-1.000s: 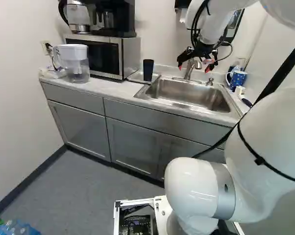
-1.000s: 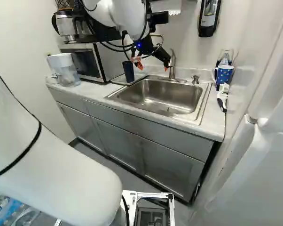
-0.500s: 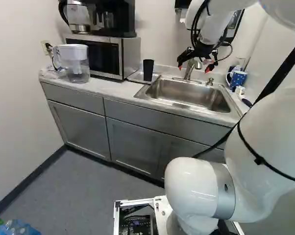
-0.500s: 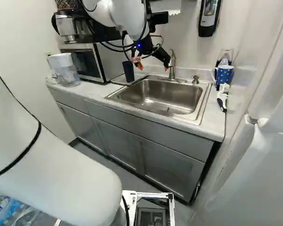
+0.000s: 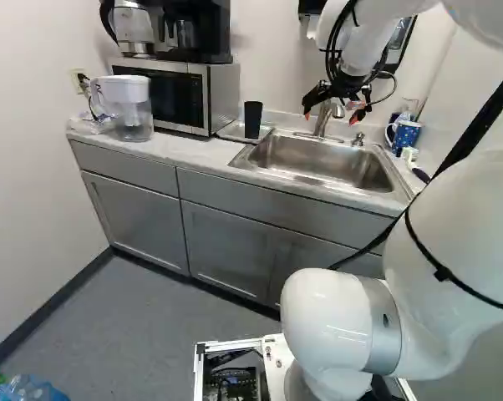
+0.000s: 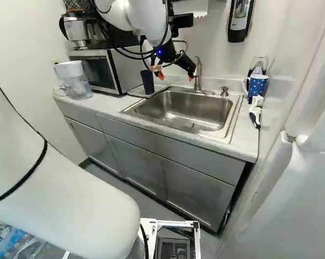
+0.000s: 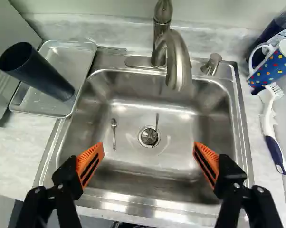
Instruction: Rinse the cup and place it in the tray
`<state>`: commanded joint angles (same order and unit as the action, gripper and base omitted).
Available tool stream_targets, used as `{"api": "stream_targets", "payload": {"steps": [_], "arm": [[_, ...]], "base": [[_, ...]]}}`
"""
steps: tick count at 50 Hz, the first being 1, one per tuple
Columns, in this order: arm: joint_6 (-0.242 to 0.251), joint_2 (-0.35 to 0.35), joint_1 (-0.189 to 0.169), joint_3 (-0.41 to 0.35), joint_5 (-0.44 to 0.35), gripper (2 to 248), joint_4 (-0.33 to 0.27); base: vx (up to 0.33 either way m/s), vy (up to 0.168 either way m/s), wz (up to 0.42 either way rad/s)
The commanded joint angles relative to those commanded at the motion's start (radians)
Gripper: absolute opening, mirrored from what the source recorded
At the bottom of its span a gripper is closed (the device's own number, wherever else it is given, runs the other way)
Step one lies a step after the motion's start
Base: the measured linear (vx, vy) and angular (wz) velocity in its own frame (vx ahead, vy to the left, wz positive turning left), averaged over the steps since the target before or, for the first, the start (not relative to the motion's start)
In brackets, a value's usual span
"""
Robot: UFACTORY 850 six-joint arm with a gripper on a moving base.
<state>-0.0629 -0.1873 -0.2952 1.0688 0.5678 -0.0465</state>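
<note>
Hand (image 7: 148,146) spread wide, empty, over the sink (image 7: 240,118); cup (image 7: 43,73) stands in the tray (image 7: 69,59). Placing looks done; rinsing, can't tell.

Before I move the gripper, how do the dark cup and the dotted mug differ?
The dark cup is plain, while the dotted mug is blue with multicoloured dots. The dark cup shows no handle; the dotted mug has a white one. The dark cup stands on the tray, while the dotted mug is across the sink, by the brush. Both are outside the sink, and neither is between the gripper's open fingers.
</note>
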Motion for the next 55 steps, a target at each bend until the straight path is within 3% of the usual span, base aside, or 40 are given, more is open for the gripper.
{"api": "stream_targets", "payload": {"steps": [55], "arm": [[0.0,0.0,0.0,0.0,0.0,247,0.0]], "base": [[-0.071,0.035,-0.001]]}}
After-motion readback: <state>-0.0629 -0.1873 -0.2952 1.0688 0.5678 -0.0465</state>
